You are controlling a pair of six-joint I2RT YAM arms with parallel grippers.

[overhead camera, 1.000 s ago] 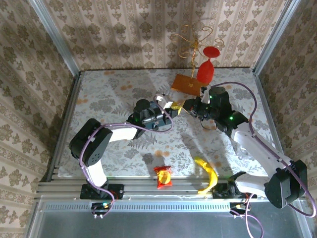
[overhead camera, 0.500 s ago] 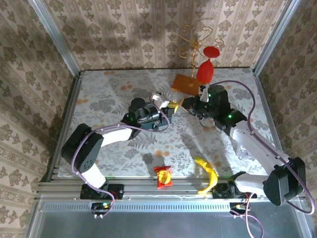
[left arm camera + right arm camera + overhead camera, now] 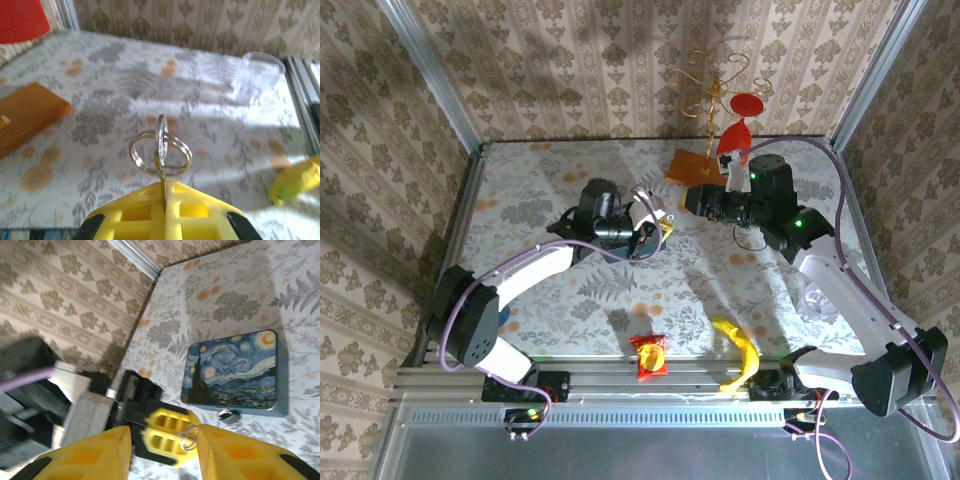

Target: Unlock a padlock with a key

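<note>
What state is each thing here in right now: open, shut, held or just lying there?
left gripper: shut on the key
key: pinched upright, its rings sticking out
right gripper: open, holding nothing
padlock: fastened at the front of the blue tin; locked or not, cannot tell
blue tin: lid shut, lying flat

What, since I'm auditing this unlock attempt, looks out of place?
The padlock hangs at the front of the blue tin, unheld, while the left gripper pinches the key and the right gripper stands open, empty.

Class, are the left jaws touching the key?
Touching. The left wrist view shows the key clamped edge-on between the left gripper's shut yellow jaws.
</note>
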